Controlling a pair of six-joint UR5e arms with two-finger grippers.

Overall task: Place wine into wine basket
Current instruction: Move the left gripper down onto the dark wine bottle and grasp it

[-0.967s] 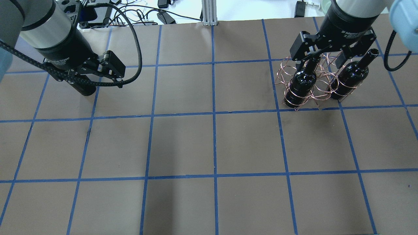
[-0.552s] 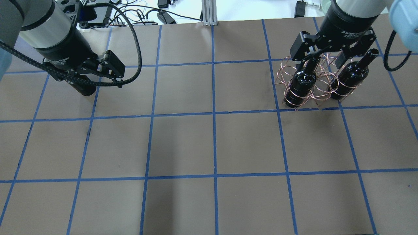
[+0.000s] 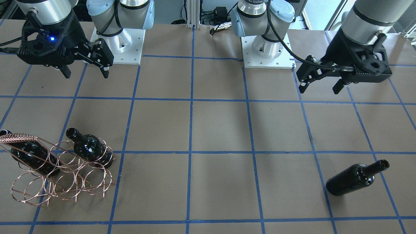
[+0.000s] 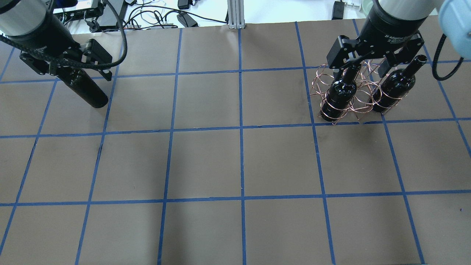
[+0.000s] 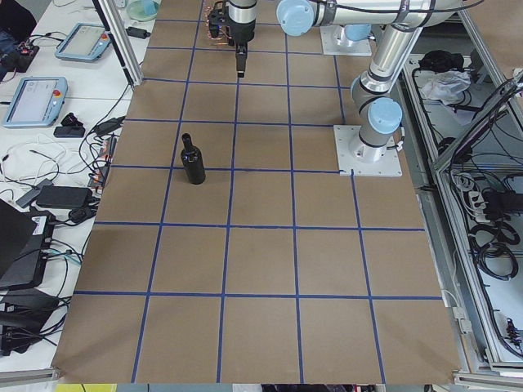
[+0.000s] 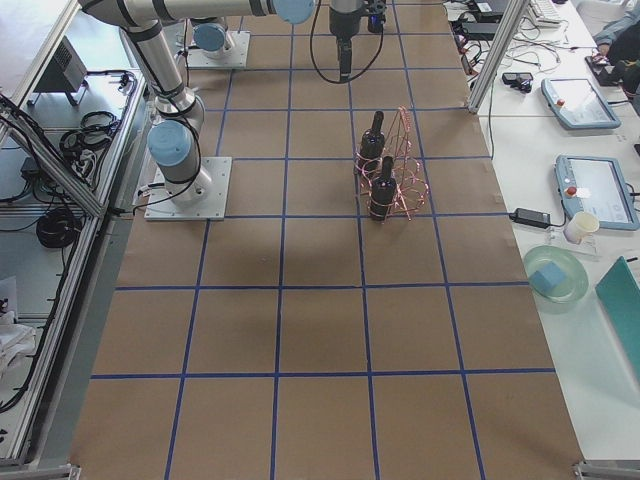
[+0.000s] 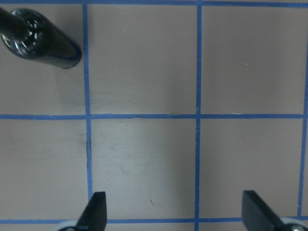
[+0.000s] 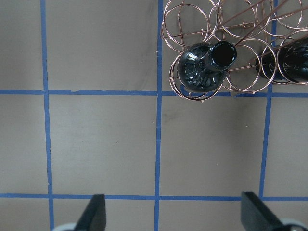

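Left tool (image 3: 318,91), right tool (image 3: 87,75) wide; wine (image 3: 352,178) apart from wine basket (image 3: 61,177) with two bottles (image 3: 87,149)

wine (image 4: 88,92) standing, far-left square | left gripper (image 4: 71,71) spread above it | wine basket (image 4: 362,98) far right, two dark bottles (image 4: 340,94) inside

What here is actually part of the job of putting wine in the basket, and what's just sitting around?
Part of the job:
- the lone wine bottle, standing on the table
- the copper wire basket
- the open left gripper, on that bottle's side

Just lying about:
- two dark bottles already in the basket
- control tablet and cup on the side benches
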